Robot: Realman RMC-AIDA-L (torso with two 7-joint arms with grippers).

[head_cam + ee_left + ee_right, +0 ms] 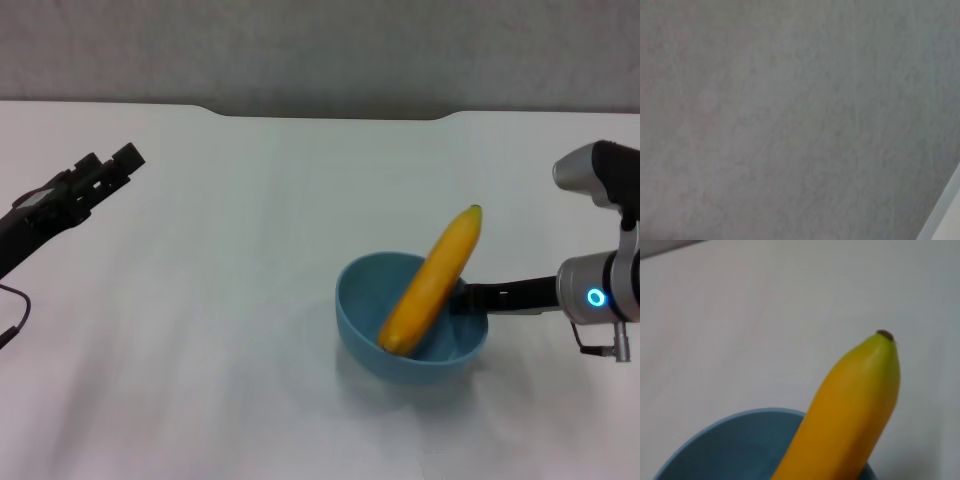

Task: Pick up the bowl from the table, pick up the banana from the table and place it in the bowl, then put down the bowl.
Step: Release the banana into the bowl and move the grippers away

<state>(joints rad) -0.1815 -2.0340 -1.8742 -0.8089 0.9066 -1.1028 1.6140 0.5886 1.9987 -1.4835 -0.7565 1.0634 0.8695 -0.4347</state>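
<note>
The light-blue bowl [412, 318] is right of the middle of the white table [230, 300]. The yellow-orange banana [432, 280] stands slanted in it, its lower end on the bowl's bottom and its dark tip [476, 208] sticking out over the far right rim. My right gripper [468, 297] is shut on the bowl's right rim. I cannot tell whether the bowl rests on the table or hangs just above it. The right wrist view shows the banana [850, 415] over the bowl's rim [735, 422]. My left gripper [108, 162] is open and empty, raised at the far left.
The table's far edge has a shallow notch [330, 116] against a grey wall [320, 50]. The left wrist view shows the grey wall [790, 120] and a bit of the table's edge.
</note>
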